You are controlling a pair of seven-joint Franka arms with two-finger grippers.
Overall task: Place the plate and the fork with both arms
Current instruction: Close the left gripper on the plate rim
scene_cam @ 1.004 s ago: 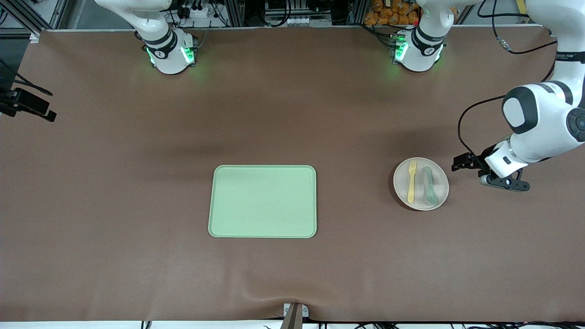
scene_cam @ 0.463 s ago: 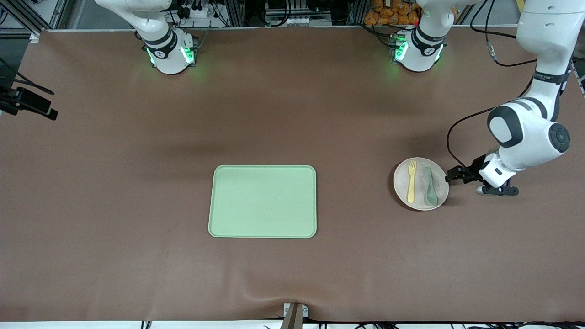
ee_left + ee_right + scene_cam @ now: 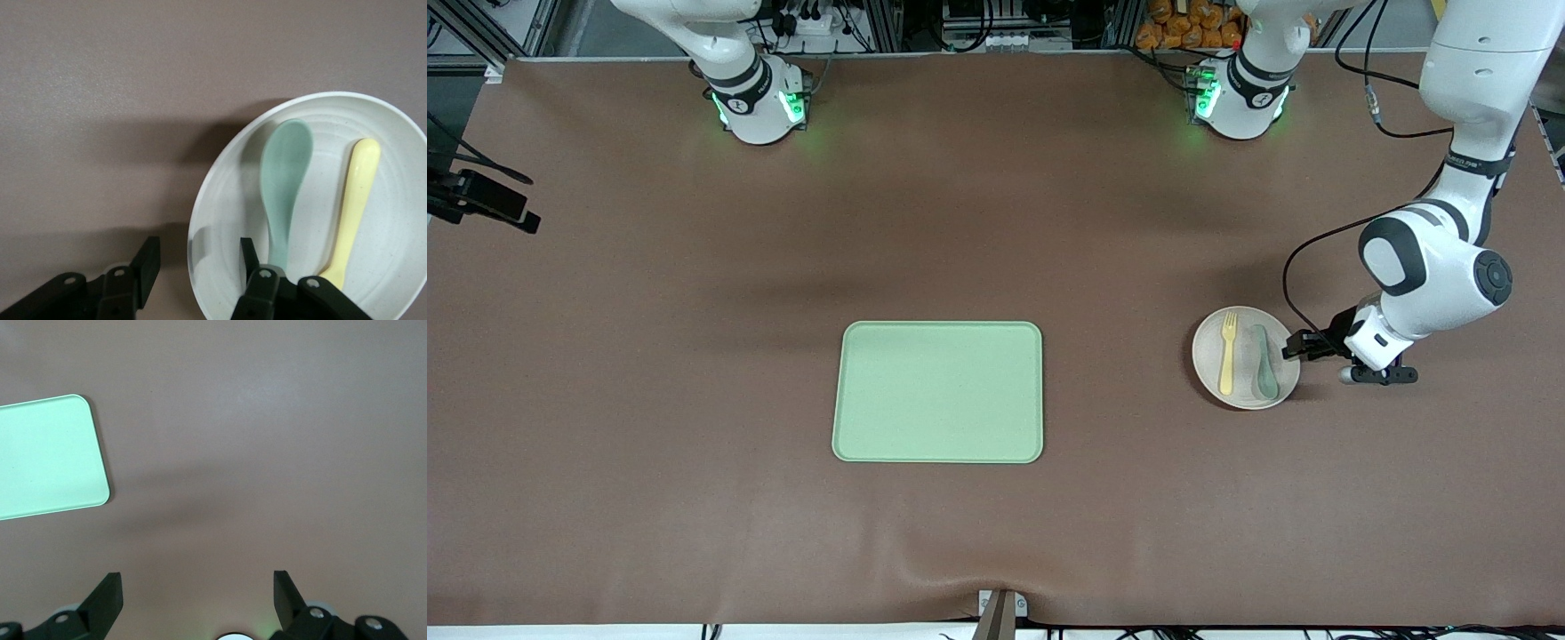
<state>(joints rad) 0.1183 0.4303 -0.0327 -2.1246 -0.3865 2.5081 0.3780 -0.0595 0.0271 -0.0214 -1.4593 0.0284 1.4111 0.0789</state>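
1. Tray, light green, sits mid-table, nearest the front camera of everything on the table. Nothing on it. It's my reference for the rest.
2. Plate is well off the tray toward the left arm's end, about as far from the camera as the tray. Fork and spoon lie side by side in it; the fork is on the tray side.
3. Left gripper is at the plate's rim, on the edge away from the tray. A second ago it was higher up beside the plate; since then it has come down.
4. Left wrist view: one finger inside the rim, the other outside, rim between them. Jaws are narrowing from wide but there is a gap left, so no grip yet.
5. My read: the plate pinch is about to land. Next comes lift and carry to the tray. Risk: a thin rim grip tips and the cutlery slides.
6. Right gripper waits up high, over bare table well away from the tray, jaws wide, holding nothing.
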